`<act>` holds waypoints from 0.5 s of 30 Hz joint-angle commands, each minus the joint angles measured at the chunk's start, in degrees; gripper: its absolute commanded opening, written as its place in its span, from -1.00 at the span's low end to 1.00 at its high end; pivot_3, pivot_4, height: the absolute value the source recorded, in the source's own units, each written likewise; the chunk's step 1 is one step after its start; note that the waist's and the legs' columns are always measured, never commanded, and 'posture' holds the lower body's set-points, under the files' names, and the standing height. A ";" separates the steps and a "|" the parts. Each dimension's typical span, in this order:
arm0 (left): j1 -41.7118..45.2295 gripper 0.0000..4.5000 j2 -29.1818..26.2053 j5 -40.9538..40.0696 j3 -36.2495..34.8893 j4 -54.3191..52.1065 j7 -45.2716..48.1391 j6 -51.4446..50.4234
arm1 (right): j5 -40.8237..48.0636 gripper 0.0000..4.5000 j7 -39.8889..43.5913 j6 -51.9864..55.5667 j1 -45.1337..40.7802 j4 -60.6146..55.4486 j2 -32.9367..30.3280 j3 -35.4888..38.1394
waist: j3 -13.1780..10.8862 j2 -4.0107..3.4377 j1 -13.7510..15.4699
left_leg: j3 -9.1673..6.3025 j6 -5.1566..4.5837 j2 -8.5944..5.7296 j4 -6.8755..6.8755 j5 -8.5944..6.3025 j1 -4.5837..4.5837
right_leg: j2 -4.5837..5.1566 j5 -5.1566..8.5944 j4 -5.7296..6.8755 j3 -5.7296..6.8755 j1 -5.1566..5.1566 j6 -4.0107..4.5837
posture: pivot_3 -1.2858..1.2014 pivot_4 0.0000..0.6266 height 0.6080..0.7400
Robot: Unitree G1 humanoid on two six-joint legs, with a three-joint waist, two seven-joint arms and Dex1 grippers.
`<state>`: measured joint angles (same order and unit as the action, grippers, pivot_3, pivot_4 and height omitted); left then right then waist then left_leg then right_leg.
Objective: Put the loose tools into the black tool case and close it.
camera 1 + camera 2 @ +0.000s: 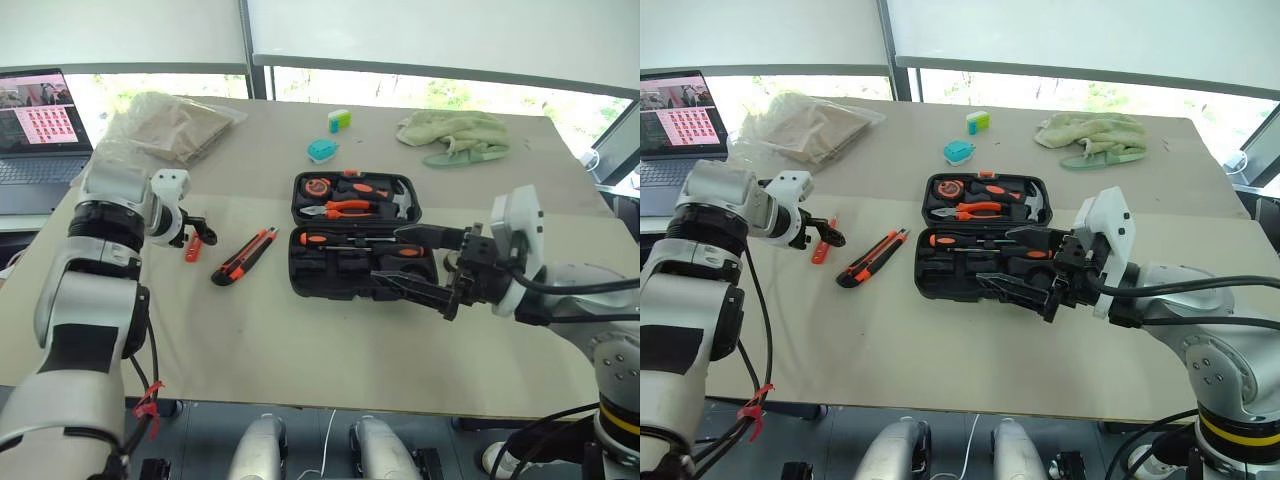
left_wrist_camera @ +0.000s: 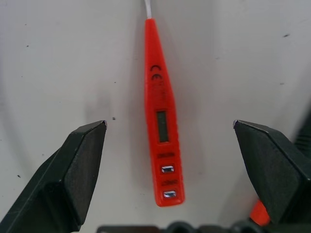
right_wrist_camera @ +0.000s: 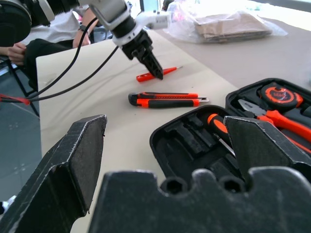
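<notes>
Black-fingered right gripper (image 1: 1015, 268): nearest cam, jaws wide, nothing held, hovering over front half of black tool case (image 1: 985, 238).
Case: open on bench (image 1: 300, 350), centre; pliers, tape measure, screwdrivers seated inside.
Utility knife (image 1: 244, 256): loose on bench, just left of case, long axis diagonal.
Slim orange screwdriver (image 2: 162, 121): loose, further left, near bench edge.
Left gripper (image 1: 196, 233): jaws wide, empty, directly above slim screwdriver. Wrist view: screwdriver lies between the two fingers, not touched, long axis running away from wrist, across the closing line. Left arm far nearer than right; likely next pick.
</notes>
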<state>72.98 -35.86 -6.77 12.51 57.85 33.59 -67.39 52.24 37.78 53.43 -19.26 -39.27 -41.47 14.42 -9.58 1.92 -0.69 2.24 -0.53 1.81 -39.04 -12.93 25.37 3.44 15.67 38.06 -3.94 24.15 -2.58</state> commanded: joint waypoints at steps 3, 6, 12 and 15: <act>1.43 0.82 2.57 3.40 0.73 5.52 2.27 2.25 | 3.07 1.00 -2.47 -1.57 0.30 -3.38 -0.36 1.52 | 0.00 -0.01 0.03 | 0.00 0.00 -0.01 -0.02 0.00 -0.01 | 0.00 0.00 0.02 0.00 -0.02 0.00 | 0.03 -0.52 1.00; 0.72 0.43 3.61 5.13 0.38 7.40 1.99 3.35 | 3.95 1.00 -3.40 -1.58 -0.20 -3.43 -0.41 1.31 | 0.02 -0.03 0.07 | 0.00 -0.02 -0.02 -0.02 0.02 -0.06 | 0.01 0.00 0.04 0.00 -0.07 0.00 | 0.03 -0.52 1.00; 0.90 -0.58 3.72 6.77 -1.94 9.42 1.21 4.67 | 5.35 1.00 -4.58 -1.97 1.46 -3.96 -1.15 2.31 | 0.06 -0.08 0.17 | 0.00 -0.03 -0.03 -0.07 0.02 -0.10 | 0.02 -0.01 0.08 0.00 -0.12 -0.01 | 0.03 -0.52 1.00; 0.51 -0.82 3.54 7.48 -2.91 9.90 0.98 5.29 | 6.29 1.00 -5.02 -2.08 2.82 -4.67 -1.77 3.11 | 0.08 -0.11 0.11 | -0.01 -0.03 -0.03 -0.07 0.03 -0.11 | 0.02 -0.01 0.09 0.00 -0.12 -0.02 | 0.03 -0.52 1.00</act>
<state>74.98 -33.01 0.19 9.94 65.42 34.50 -61.94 57.22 33.34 52.98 -16.68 -41.82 -42.33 14.81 -9.50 1.81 -0.58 2.23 -0.56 1.78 -39.11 -12.90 25.26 3.46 15.66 38.18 -3.94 24.03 -2.60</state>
